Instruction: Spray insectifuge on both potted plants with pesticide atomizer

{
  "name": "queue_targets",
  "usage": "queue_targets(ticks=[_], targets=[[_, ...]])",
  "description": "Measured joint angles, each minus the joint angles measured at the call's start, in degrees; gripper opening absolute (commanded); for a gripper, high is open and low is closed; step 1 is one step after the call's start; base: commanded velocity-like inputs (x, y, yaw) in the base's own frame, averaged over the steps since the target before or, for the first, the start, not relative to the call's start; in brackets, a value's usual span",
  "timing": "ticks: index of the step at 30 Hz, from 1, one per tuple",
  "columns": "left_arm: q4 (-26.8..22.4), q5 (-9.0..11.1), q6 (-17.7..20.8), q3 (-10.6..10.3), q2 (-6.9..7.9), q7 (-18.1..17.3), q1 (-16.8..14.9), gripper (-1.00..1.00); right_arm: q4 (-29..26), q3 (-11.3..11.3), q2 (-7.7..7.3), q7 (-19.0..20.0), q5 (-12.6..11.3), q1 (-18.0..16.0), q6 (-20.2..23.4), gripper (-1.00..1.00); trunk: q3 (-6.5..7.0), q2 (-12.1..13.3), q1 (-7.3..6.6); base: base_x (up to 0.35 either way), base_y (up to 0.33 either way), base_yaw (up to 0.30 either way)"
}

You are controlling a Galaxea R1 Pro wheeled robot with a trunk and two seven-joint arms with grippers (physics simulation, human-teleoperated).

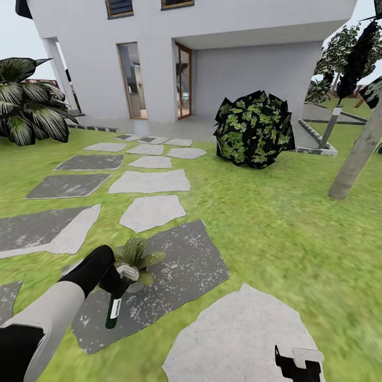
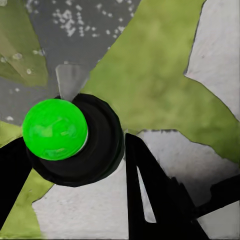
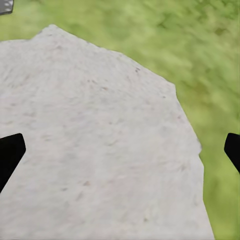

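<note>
In the head view my left gripper (image 1: 120, 281) is shut on the pesticide atomizer (image 1: 113, 310), a dark green bottle with a pale label that hangs downward from the fingers. It is held right beside a potted plant (image 1: 136, 255), a small rosette of pointed green leaves standing on a dark speckled stepping stone (image 1: 185, 265). The left wrist view looks along the atomizer (image 2: 97, 150), showing its black round body with a bright green disc on its end and a black finger (image 2: 155, 195) beside it. My right gripper (image 1: 298, 363) (image 3: 120, 152) is open and holds nothing over a pale stepping stone (image 3: 100, 140).
Grey stepping stones (image 1: 151, 180) lead across the lawn to a white house. A dark round leafy bush (image 1: 253, 130) stands ahead to the right. A large striped-leaf plant (image 1: 29, 106) is at the left, and a leaning tree trunk (image 1: 355, 159) and a grey post (image 1: 330, 127) at the right.
</note>
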Motion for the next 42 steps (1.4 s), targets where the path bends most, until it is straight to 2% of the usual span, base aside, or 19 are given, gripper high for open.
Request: queue_targets(ticks=[2,6,17,29,30,32,36,38,41,42], targets=[[2.47,0.06,-0.14,-1.54,-0.12,-0.15,0.27,-1.00,0.00,0.00,-0.01,-0.02,0.00,0.00,0.00,1.00,0.00,0.00,0.00,0.000,0.000,0.000],[3.10,0.01,-0.41,-2.00,-0.10,-0.18,0.66,-1.00,0.00,0.00,-0.01,-0.02,0.00,0.00,0.00,1.00,0.00,0.00,0.00,0.051,0.000,0.000],[3.19,-0.01,-0.49,-1.99,-0.13,-0.19,0.67,-1.00,0.00,0.00,-0.01,-0.02,0.00,0.00,0.00,1.00,0.00,0.00,-0.04,0.300,0.000,0.000],[3.15,-0.08,-0.90,-2.19,0.23,-0.55,0.53,-1.00,0.00,0.00,-0.01,-0.02,0.00,0.00,0.00,1.00,0.00,0.00,0.00,0.027,0.000,0.000],[3.15,-0.07,-0.92,-2.92,0.25,-0.82,0.51,-1.00,0.00,0.00,-0.01,-0.02,0.00,0.00,0.00,1.00,0.00,0.00,0.00,0.000,0.000,0.000],[3.20,0.03,-0.94,-6.40,0.43,-2.56,0.51,-1.00,0.00,0.00,-0.01,-0.02,0.00,0.00,0.00,1.00,0.00,0.00,0.00,0.000,0.000,0.000],[2.97,-0.15,-1.14,-14.18,0.61,-10.92,0.37,-1.00,0.00,0.00,-0.01,-0.02,0.00,0.00,0.00,1.00,0.00,0.00,0.00,0.000,0.000,0.000],[2.64,-0.26,-1.41,-16.00,0.62,-13.20,0.36,-1.00,0.00,0.00,-0.01,-0.02,0.00,0.00,0.00,1.00,0.00,0.00,0.00,0.000,0.000,0.000],[2.90,-0.48,-4.03,-16.74,0.99,-14.10,0.54,-1.00,0.00,0.00,-0.01,-0.02,0.00,0.00,0.00,1.00,0.00,0.00,0.00,0.000,0.000,0.000],[3.02,-0.52,-5.53,-16.84,1.55,-14.24,0.59,-1.00,0.00,0.00,-0.01,-0.02,0.00,0.00,0.00,1.00,0.00,0.00,0.00,0.000,0.000,0.000]])
